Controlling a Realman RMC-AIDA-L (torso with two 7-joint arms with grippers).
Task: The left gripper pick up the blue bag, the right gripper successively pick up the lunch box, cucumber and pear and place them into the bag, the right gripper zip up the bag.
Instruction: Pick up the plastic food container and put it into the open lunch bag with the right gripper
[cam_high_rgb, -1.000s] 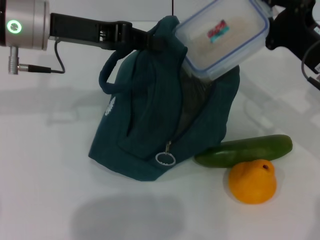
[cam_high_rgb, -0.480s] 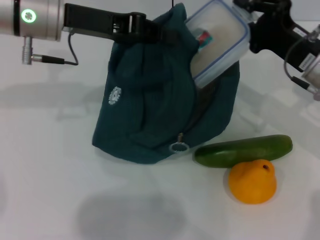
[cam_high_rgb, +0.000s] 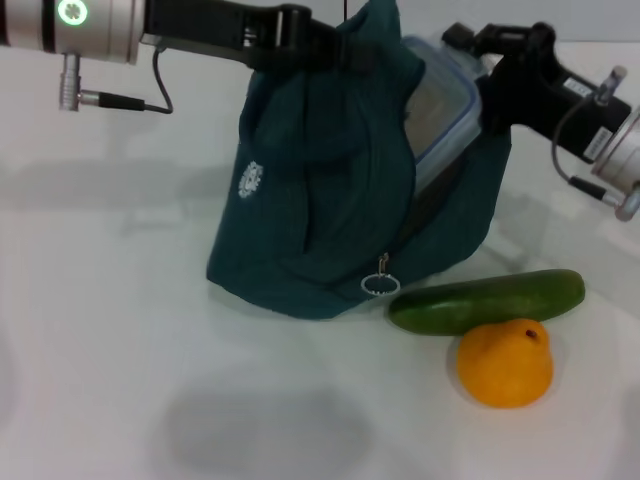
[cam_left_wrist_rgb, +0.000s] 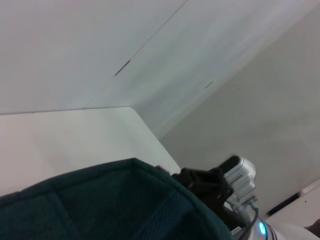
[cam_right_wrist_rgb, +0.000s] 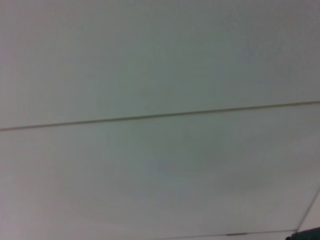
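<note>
You have one blue bag (cam_high_rgb: 330, 210), one lunch box (cam_high_rgb: 440, 110), one cucumber (cam_high_rgb: 487, 301) and one pear (cam_high_rgb: 505, 362) on the white table (cam_high_rgb: 100, 350). The left gripper (cam_high_rgb: 335, 45) pinches the bag's top edge, its fingers closed on the fabric, so the bag hangs upright with its base on the table. The right gripper (cam_high_rgb: 490, 70) grips the far end of the lunch box, which sits tilted and mostly sunk into the bag's open mouth. The cucumber lies just beside the bag's base, with the pear touching its near side. The zipper ring (cam_high_rgb: 380, 285) hangs low on the bag's front. Your left wrist view shows the bag's rim and the right gripper beyond it; your right wrist view shows almost only a pale blank surface.
</note>
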